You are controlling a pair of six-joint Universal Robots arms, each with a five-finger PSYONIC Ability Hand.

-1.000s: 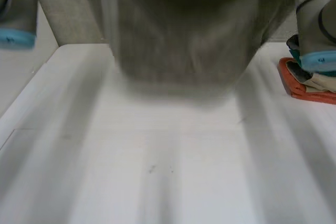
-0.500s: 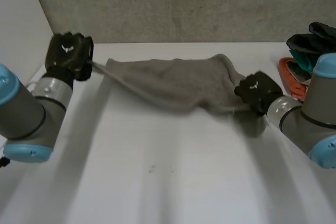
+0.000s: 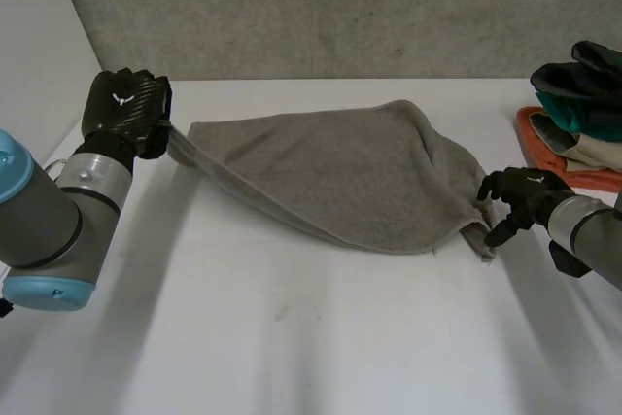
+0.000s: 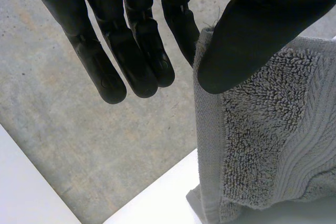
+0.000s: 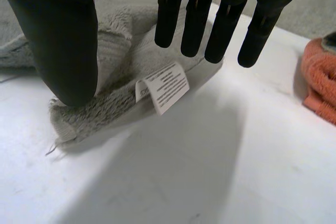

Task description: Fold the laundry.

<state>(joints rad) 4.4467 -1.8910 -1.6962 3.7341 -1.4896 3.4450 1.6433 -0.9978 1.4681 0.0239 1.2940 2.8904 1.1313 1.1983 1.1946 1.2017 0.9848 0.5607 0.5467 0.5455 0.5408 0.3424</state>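
Note:
A grey towel lies spread across the far half of the white table. My left hand holds its left corner well above the table. In the left wrist view the thumb pinches the towel's edge against a finger while the other fingers hang straight. My right hand is at the towel's right corner, fingers straight and spread. In the right wrist view that corner, with a white label, rests on the table below the right hand, not gripped.
A pile of folded laundry sits at the table's right edge: an orange cloth at the bottom and dark and teal cloths on top. The orange cloth lies close beside my right hand. A grey floor shows beyond the table.
The towel came down from in front of the camera onto the table and spread flatter. My right hand let go of its right corner and opened; the left hand kept its grip.

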